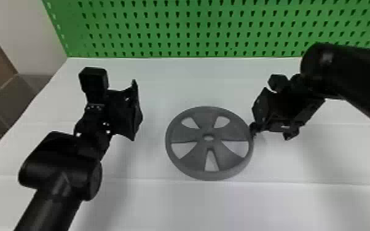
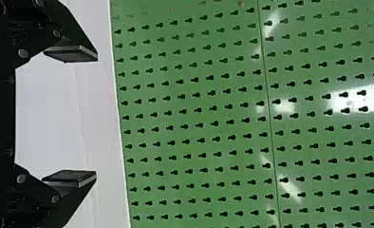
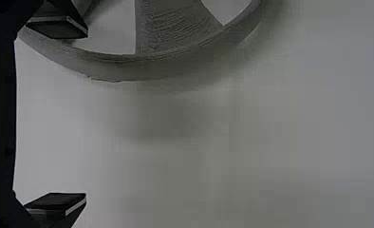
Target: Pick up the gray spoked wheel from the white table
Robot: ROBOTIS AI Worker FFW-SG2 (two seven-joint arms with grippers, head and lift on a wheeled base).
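1. I can see the gray spoked wheel (image 1: 206, 127) lying flat on the white surface (image 1: 163, 202), around the middle of the head view and a touch below centre. Its open slots show the white underneath, and there's a small hole at the hub.
2. Over at the wheel's right edge is the right gripper (image 1: 272, 132), its arm coming in from the right side of the frame. One finger is right by the rim; I can't tell whether it touches.
3. In the right wrist view those fingers (image 3: 57, 29) are wide open, nothing held between them, and one overlaps the wheel's edge from where that camera looks.
4. The left gripper (image 1: 136, 112) is left of the wheel, well apart from it, with its arm rising from the lower left of the frame.
5. Its fingers (image 2: 71, 54) are spread too, with nothing in them, and that wrist view looks toward the green pegboard (image 2: 194, 118).
6. That pegboard stands behind the surface, across the top of the head view.
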